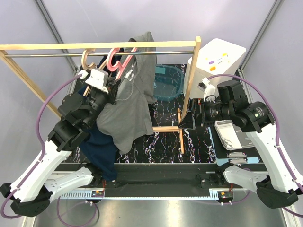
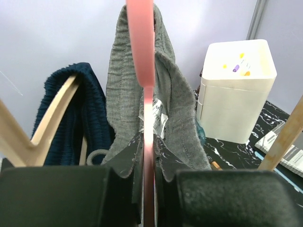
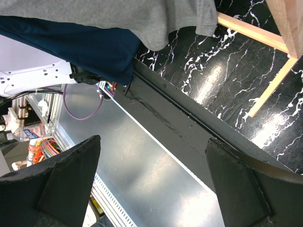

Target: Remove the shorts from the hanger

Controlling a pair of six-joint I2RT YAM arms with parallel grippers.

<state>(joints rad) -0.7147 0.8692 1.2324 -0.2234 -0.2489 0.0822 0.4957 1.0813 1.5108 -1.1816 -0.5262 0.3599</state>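
The grey shorts (image 2: 175, 118) hang folded over the pink hanger (image 2: 142, 47), right in front of my left gripper (image 2: 149, 179). They hang long-ways down. My left jaws are pinched shut on the hanger's thin pink bar, so this arm is nearer. The navy shorts (image 2: 90, 109) hang just beside, on a wooden hanger (image 2: 47, 123). My right gripper (image 3: 152, 142) is wide open, holds nothing, and is well apart. The white label (image 2: 158, 118) has writing too small to read.

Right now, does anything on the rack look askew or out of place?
Yes. The grey shorts hang lopsided on the pink hanger: one end bunches across the rail, the rest trails down to the left. The left end effector is shut on that hanger.
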